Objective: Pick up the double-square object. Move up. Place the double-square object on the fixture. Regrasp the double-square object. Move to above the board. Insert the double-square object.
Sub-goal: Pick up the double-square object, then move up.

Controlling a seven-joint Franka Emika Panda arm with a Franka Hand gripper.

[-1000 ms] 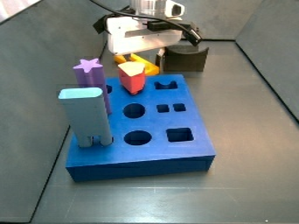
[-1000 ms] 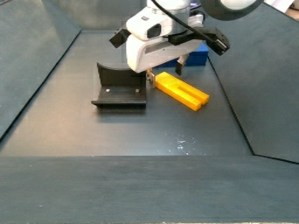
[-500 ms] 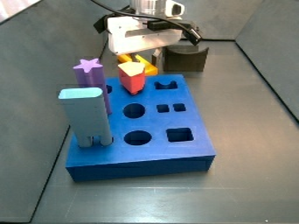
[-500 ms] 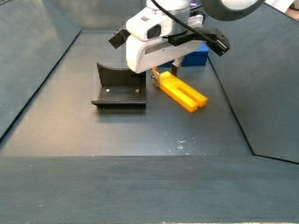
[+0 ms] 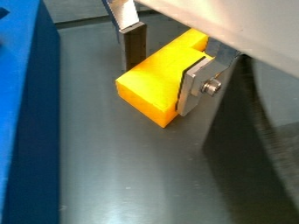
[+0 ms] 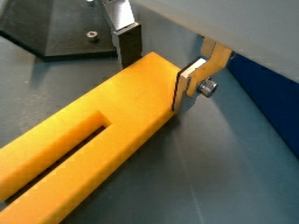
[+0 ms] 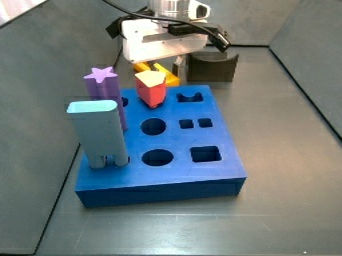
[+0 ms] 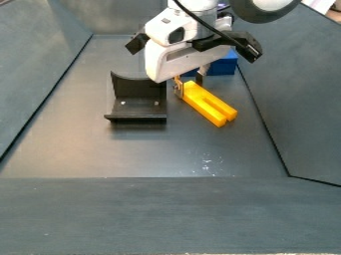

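The double-square object (image 8: 210, 104) is a yellow-orange block lying flat on the dark floor, right of the fixture (image 8: 134, 100). Its slotted end shows in a wrist view (image 6: 70, 144). My gripper (image 8: 186, 86) is down at the block's far end. In both wrist views the fingers press on its two sides, so the gripper (image 5: 163, 70) (image 6: 160, 68) is shut on the block (image 5: 162, 83). The blue board (image 7: 181, 145) lies nearer the camera in a side view, with the gripper (image 7: 162, 62) and the block (image 7: 155, 71) behind it.
On the board stand a tall light-blue block (image 7: 98, 130), a purple star peg (image 7: 102, 80) and a red peg (image 7: 150, 90). The fixture (image 7: 214, 68) sits behind the board. Grey walls slope up around the floor.
The jaws have closed on the block. Its free end has swung a little, lining it up with the fingers. The arm has barely moved.
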